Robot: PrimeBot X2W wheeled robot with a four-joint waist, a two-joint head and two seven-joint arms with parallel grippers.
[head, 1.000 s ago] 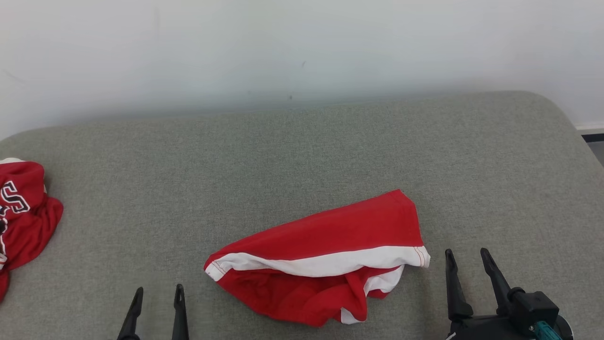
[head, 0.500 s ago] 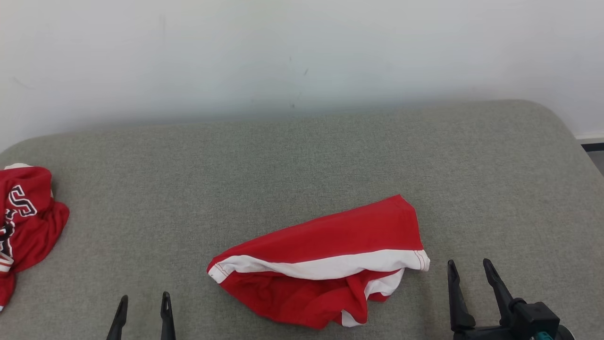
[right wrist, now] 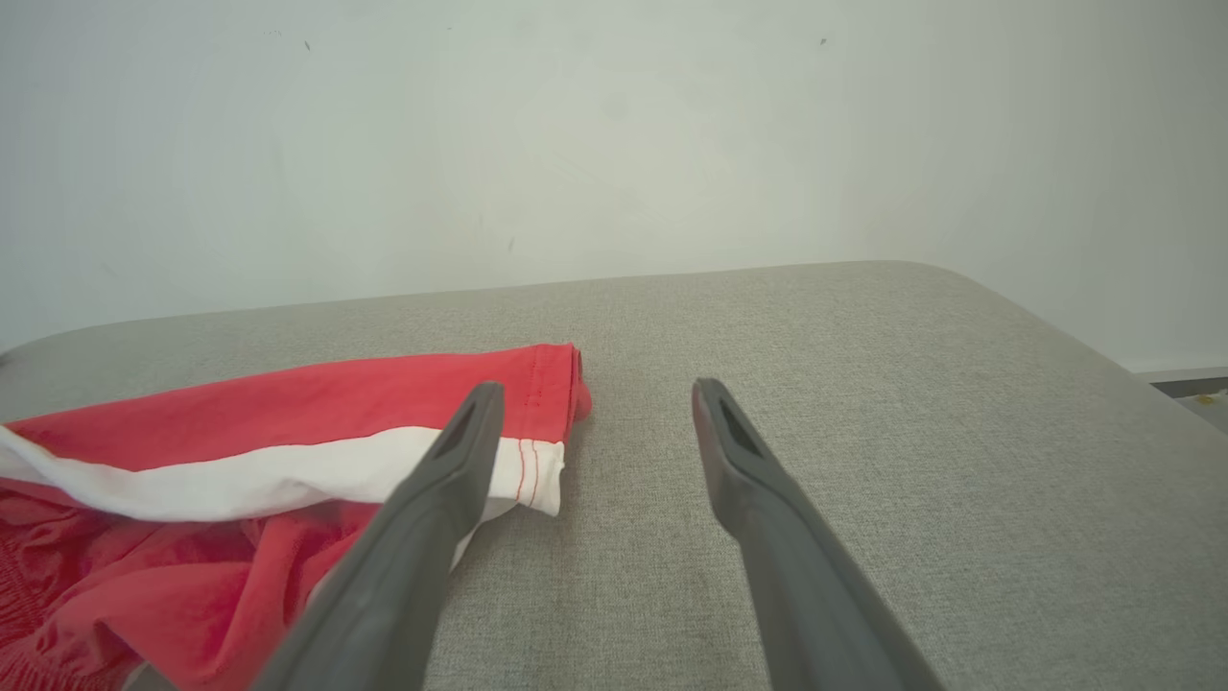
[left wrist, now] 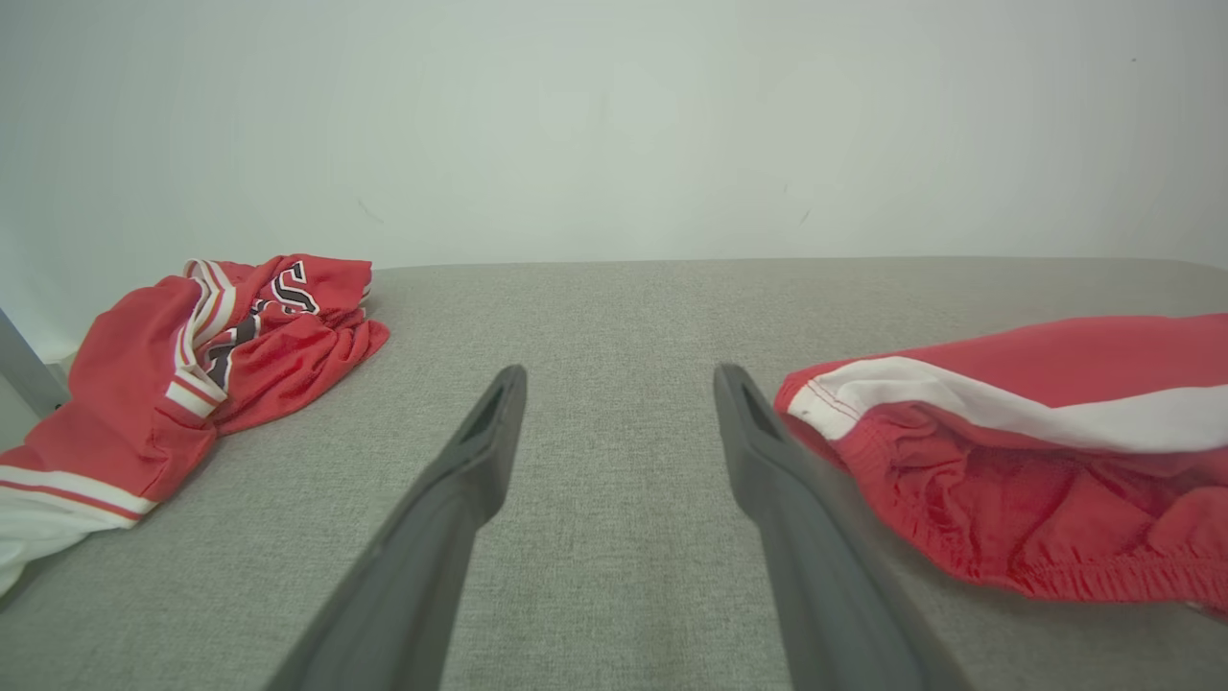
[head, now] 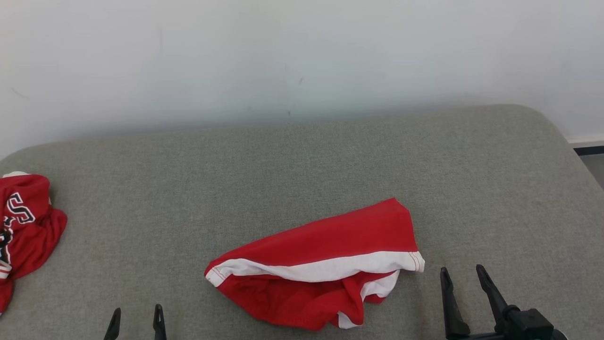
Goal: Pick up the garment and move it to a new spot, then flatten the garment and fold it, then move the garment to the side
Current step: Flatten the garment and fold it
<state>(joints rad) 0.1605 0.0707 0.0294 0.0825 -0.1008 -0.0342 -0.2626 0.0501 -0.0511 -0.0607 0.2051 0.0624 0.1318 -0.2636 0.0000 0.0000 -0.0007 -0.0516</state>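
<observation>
I keep the left fingers [head: 159, 323] and right fingers [head: 448, 297] raised at the near edge of the grey padded surface [head: 302, 165], fully spread and empty, presumably to take one end each. The red-and-white garment [head: 321, 269] lies crumpled between them, its white-trimmed hem just beside the right fingers and clear of the left.

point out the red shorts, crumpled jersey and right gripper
red shorts [head: 339, 231], head view, red upper panel
crumpled jersey [head: 28, 250], head view, red cloth below lettering
right gripper [head: 461, 269], head view, between its fingertips
</observation>
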